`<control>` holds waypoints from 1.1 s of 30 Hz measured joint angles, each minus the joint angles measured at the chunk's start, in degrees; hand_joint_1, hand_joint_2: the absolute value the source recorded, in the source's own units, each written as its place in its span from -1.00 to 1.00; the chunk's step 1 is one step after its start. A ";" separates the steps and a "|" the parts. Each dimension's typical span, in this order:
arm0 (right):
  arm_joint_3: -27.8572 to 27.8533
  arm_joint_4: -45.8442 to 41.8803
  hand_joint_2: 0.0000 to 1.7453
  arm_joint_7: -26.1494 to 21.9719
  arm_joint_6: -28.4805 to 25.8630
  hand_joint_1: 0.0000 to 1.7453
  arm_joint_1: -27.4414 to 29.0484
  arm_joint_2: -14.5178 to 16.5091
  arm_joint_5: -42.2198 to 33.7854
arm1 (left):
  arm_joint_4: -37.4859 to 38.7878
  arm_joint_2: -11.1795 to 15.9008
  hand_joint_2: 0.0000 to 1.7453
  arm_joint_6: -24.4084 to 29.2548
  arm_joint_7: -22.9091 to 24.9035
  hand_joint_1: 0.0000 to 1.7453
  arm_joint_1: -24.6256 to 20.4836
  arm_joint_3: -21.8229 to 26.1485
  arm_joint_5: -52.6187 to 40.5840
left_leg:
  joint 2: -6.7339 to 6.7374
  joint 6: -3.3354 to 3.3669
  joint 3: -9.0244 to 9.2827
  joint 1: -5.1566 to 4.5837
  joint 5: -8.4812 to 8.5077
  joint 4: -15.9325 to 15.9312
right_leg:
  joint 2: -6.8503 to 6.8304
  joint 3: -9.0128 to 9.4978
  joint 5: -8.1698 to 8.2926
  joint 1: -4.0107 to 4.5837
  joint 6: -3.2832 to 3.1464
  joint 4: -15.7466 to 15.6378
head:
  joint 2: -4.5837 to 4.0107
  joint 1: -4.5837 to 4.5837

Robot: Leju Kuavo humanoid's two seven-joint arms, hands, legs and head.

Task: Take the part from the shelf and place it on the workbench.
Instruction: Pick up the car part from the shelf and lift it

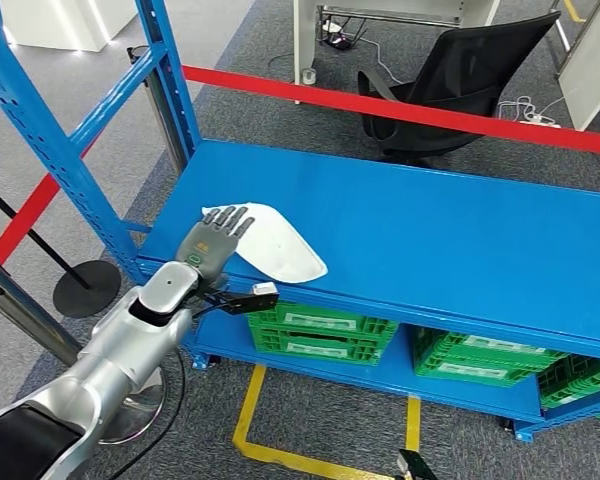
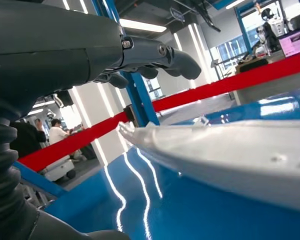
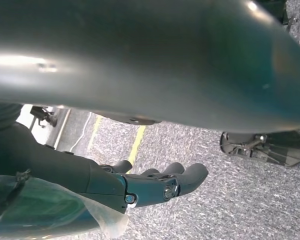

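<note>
Under your left hand [image 1: 212, 240]: white part [image 1: 278, 245] on blue shelf [image 1: 433, 230], near end hidden | fingers spread flat, nothing gripped | right hand [image 3: 141, 185] hangs loose, holding nothing.

the white part [image 1: 278, 245] lies flat on the blue shelf [image 1: 433, 235] near its front edge.

My left-hand fingers [image 1: 226, 219] are dark grey, arm silver w/ black trim. Under and just past them: the part [image 1: 278, 246], plain white, no pattern. The shelf [image 1: 433, 230] beneath it is glossy bright blue, uprights same blue. Beyond the fingers, a red barrier tape [image 1: 403, 108] band. Below the shelf deck, green crates [image 1: 320, 333] w/ pale labels. Floor [image 1: 342, 420] is speckled grey carpet w/ yellow lines.
</note>
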 joint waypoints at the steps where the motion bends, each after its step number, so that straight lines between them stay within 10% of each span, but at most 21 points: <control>1: 0.01 0.00 -1.00 0.00 0.12 -1.00 -0.01 0.00 0.08 | 0.33 0.21 1.00 0.10 -0.12 -1.00 0.01 -0.02 -0.03 | 0.00 0.00 0.00 0.00 0.00 0.00 | 0.00 0.00 0.00 0.00 0.00 0.00 | 0.00 0.01; 10: 0.13 0.00 -1.00 0.00 0.77 -1.00 -0.02 0.43 0.90 | 2.46 1.78 1.00 0.12 -0.81 -0.88 0.07 -0.02 -0.03 | 0.00 0.00 0.00 0.00 0.00 0.00 | 0.00 0.01 0.00 0.00 0.00 0.00 | 0.00 0.00; 14: 0.15 0.00 -1.00 0.00 0.86 -1.00 -0.01 0.59 0.96 | 3.07 2.08 1.00 0.10 -1.00 0.60 0.06 0.00 0.01 | 0.00 0.00 0.00 0.00 0.00 0.00 | -0.01 0.01 0.00 -0.01 0.00 0.00 | 0.00 0.01; 16: 0.15 0.00 -1.00 0.00 0.91 -1.00 -0.02 0.61 1.02 | 3.30 2.14 1.00 0.08 -1.13 0.98 0.06 0.02 0.05 | 0.00 0.00 0.00 0.00 0.00 0.00 | -0.01 0.01 0.00 -0.01 0.00 0.00 | 0.00 0.01; 33: 0.18 0.00 -1.00 0.00 1.26 -1.00 -0.03 0.94 1.80 | 3.65 1.77 1.00 -0.29 -1.96 1.00 0.33 1.49 2.13 | -0.01 0.07 0.00 0.00 0.10 0.00 | -0.03 0.00 0.05 -0.01 -0.01 0.00 | 0.00 0.01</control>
